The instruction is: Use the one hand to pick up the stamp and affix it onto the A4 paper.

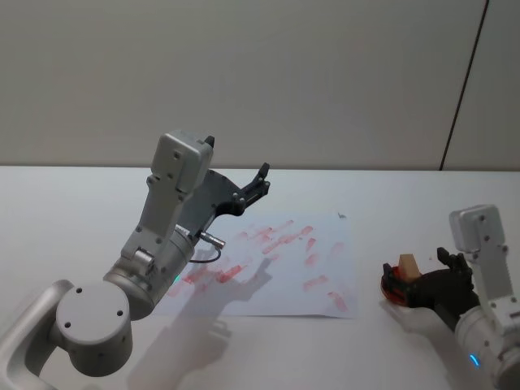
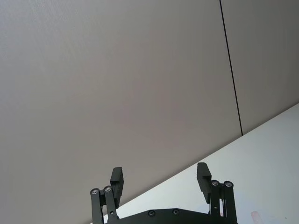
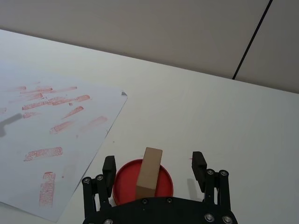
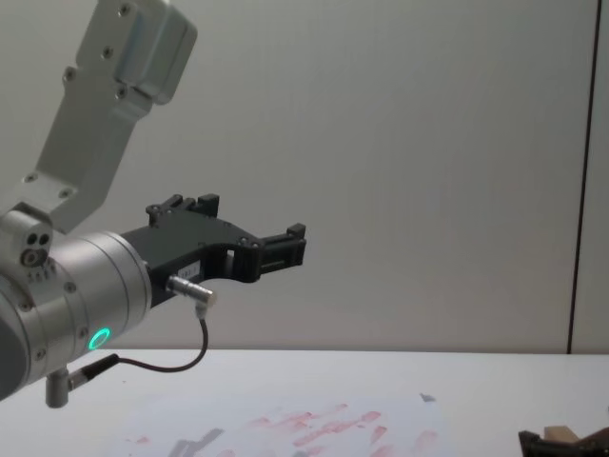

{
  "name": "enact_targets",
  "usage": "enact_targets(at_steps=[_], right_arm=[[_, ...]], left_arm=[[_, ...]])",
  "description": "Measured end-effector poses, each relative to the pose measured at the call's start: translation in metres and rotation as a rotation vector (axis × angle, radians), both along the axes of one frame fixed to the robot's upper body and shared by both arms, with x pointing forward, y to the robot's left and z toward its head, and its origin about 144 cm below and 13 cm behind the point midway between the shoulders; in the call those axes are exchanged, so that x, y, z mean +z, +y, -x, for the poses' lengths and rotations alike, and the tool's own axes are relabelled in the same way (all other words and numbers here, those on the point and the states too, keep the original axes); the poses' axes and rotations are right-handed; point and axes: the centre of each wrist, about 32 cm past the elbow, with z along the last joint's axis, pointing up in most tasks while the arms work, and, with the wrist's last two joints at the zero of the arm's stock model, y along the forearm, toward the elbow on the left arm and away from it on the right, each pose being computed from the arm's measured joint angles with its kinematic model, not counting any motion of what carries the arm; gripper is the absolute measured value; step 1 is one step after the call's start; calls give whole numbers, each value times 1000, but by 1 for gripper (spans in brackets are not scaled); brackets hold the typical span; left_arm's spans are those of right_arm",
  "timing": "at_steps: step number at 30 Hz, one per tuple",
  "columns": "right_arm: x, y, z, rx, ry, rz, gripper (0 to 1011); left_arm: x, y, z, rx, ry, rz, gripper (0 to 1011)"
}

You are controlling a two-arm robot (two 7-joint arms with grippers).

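The right hand point(image 3: 154, 162), the one with the blue ring, is low over the bench point(image 1: 81, 195) at the near right. Its fingers are apart, one on each side of the stamp point(image 3: 149, 172), and the wrist view shows a gap on both sides, so they do not press it yet. The stamp is a small wooden block and stands upright in a round red ink pad point(image 3: 124, 179), with its long axis vertical, directly in front of the palm. I judge that the fingers only need to come together to take it, and that this arm is much the nearer one. In the head view the hand points toward about 10 to 11 o'clock, and the A4 paper point(image 1: 268, 296) lies at about 9 o'clock from the ink pad, close but not touching it. After the lift, the carry should go to 9 o'clock. Farther back, at about 10 o'clock, the left hand point(image 1: 262, 180) hangs parked above the paper, fingers apart, before the grey wall point(image 1: 325, 81).
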Motion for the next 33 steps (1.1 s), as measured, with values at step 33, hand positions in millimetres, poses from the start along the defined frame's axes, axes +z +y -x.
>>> enact_targets(at_steps=[33], right_arm=[[-7,17,-11,-14,86,-3,645]], left_arm=[[0,0,0,0,0,0,1003]])
